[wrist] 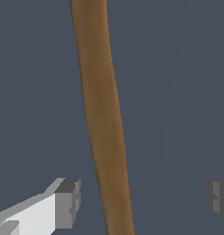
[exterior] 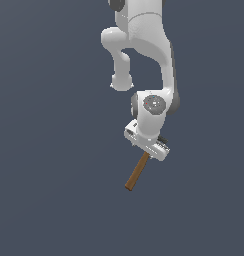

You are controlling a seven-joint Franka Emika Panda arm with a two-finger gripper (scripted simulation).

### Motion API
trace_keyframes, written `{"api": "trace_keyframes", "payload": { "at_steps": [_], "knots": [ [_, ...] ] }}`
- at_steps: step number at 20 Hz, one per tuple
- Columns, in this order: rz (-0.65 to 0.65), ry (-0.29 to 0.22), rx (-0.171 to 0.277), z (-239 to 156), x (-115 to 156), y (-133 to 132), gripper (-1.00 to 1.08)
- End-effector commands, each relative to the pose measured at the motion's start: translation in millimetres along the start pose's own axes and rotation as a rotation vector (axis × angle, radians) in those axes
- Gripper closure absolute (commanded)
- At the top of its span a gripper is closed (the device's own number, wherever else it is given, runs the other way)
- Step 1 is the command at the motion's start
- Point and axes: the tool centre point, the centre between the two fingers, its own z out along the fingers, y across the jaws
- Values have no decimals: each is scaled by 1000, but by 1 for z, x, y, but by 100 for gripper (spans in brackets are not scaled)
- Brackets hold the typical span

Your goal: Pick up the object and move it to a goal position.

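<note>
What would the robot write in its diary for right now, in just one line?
phase: pre-grasp | gripper: open, fingers either side of handle, not touching | hammer: not gripped, handle between fingers | head: partly hidden

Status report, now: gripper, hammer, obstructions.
Gripper open, fingers straddling the hammer handle, no contact visible. Hammer not yet grasped; head partly hidden under the arm. No obstruction in view.

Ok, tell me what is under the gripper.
Under the open gripper lies the hammer: its brown handle runs between the fingers, touching neither. The head is partly covered by the gripper in the exterior view.
</note>
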Motion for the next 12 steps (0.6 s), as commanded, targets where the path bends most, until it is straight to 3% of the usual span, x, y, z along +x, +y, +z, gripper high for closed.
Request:
{"api": "trace_keyframes", "payload": {
  "at_steps": [1,12],
  "knots": [
    [1,-1,-1,7,0,0,-92],
    [4,0,0,47,0,0,-92]
  ]
}}
